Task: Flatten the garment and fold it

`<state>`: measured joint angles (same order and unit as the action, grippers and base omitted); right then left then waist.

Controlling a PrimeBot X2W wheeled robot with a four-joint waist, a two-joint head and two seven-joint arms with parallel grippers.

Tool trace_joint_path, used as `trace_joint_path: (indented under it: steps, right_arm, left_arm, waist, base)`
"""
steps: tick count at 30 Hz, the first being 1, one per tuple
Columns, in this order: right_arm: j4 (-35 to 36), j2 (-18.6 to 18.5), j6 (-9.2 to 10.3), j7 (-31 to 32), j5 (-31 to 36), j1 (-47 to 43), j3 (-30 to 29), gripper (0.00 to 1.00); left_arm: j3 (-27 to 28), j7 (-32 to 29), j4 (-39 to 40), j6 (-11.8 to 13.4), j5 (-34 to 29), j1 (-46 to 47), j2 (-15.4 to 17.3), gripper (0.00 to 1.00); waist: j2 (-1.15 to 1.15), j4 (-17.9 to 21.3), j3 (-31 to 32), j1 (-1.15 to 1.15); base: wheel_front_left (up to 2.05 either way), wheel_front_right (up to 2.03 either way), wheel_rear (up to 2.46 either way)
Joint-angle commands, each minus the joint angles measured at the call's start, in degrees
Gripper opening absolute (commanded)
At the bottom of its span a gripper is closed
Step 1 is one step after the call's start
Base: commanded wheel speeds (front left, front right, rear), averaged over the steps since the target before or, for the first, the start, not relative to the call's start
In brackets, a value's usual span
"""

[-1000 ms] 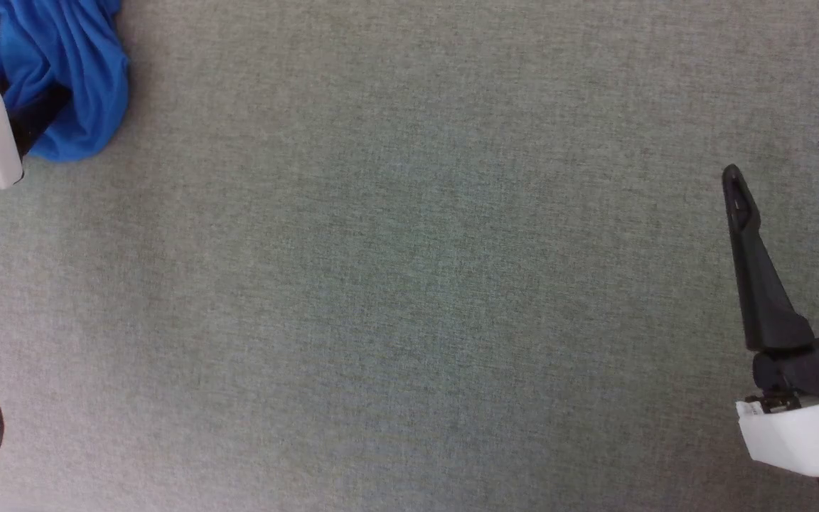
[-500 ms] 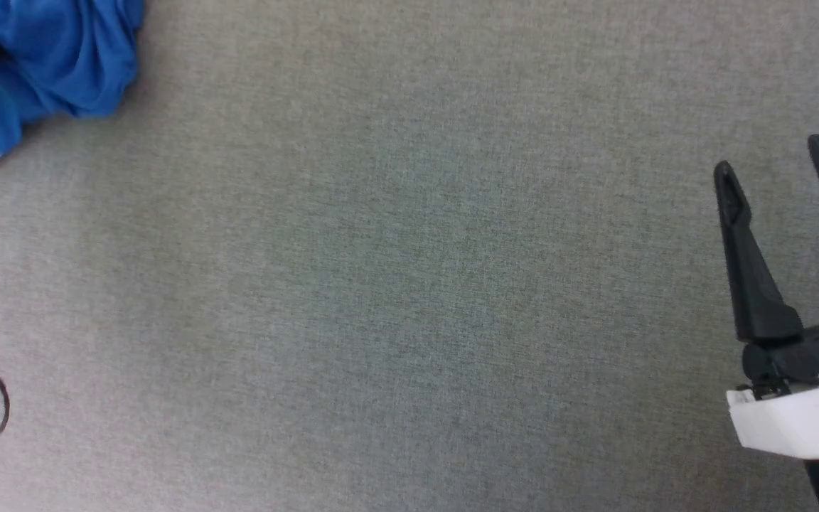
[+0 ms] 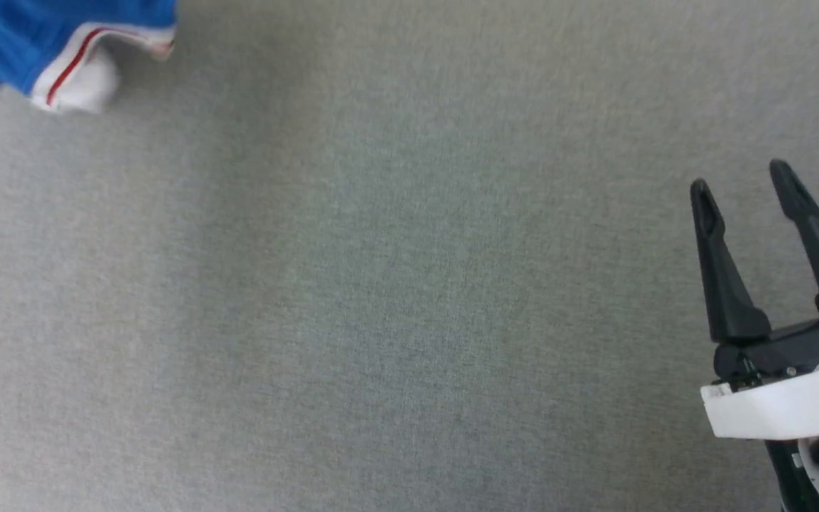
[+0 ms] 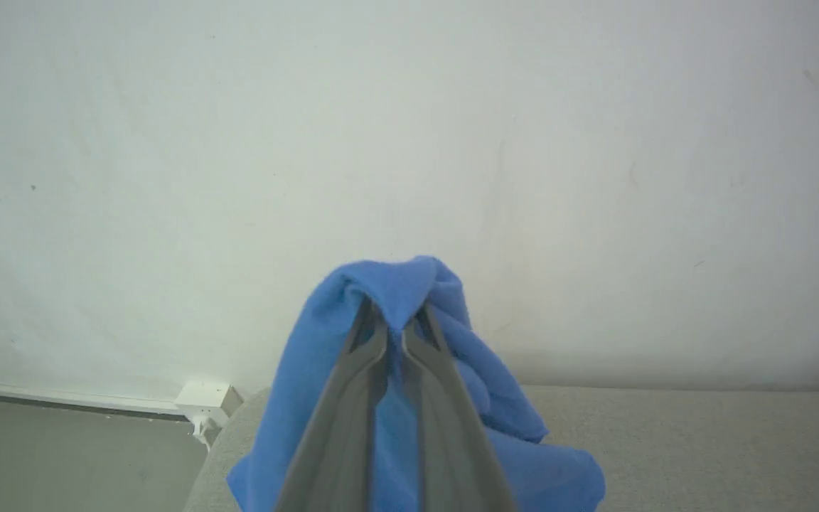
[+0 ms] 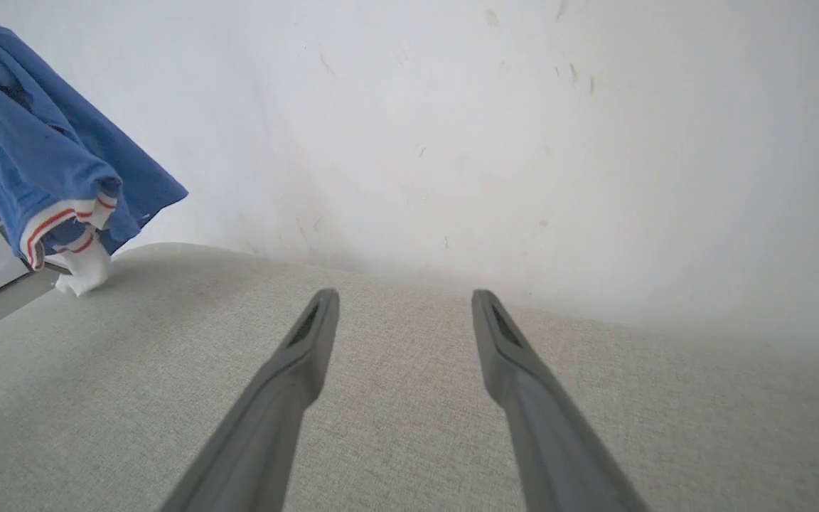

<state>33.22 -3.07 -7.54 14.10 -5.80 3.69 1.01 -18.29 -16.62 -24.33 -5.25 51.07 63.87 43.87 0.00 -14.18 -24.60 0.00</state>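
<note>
- One left gripper (image 4: pixel 395 321) is pinching shut on a fold of the one blue garment (image 4: pixel 310 370)
- The garment is hanging at the grey worktop's (image 3: pixel 381 284) far left
- One right gripper (image 3: pixel 739 178) is hovering wide open, empty

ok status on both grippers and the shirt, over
Left gripper shut on the royal-blue jersey T-shirt with red-striped white trim, hanging bunched. Right gripper open above the grey fabric surface. Nothing seen blocking.
</note>
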Motion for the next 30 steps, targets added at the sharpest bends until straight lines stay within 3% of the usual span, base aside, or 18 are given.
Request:
trace_joint_path:
  steps: [1,8,17,30]
  right_arm:
    - [-0.50,0.14,0.05,-0.79,-0.69,-0.75,-0.44,1.00]
    - [-4.69,0.18,0.05,-5.87,-5.67,-4.47,-2.79,1.00]
    - [-7.26,0.19,0.05,-9.13,-7.98,-6.89,-4.63,1.00]
    - [-8.03,0.19,0.05,-10.18,-9.56,-8.88,-6.64,1.00]
  left_arm:
    - [0.08,-0.34,1.00,0.44,0.18,1.31,0.25,0.00]
    - [-0.02,-5.66,10.09,4.08,1.91,6.12,-1.63,0.00]
    - [-2.60,-11.57,21.85,9.76,4.94,9.47,-8.48,0.00]
    - [-11.33,-15.63,33.22,16.21,6.57,1.13,-17.12,0.00]
  waist:
    - [0.00,1.11,5.69,0.00]
    - [0.00,4.03,12.89,0.00]
    - [0.00,9.13,17.59,0.00]
    - [0.00,15.07,19.10,0.00]
  base:
    - [0.00,0.00,0.00]
    - [0.00,0.00,0.00]
    - [0.00,0.00,0.00]
    - [0.00,0.00,0.00]
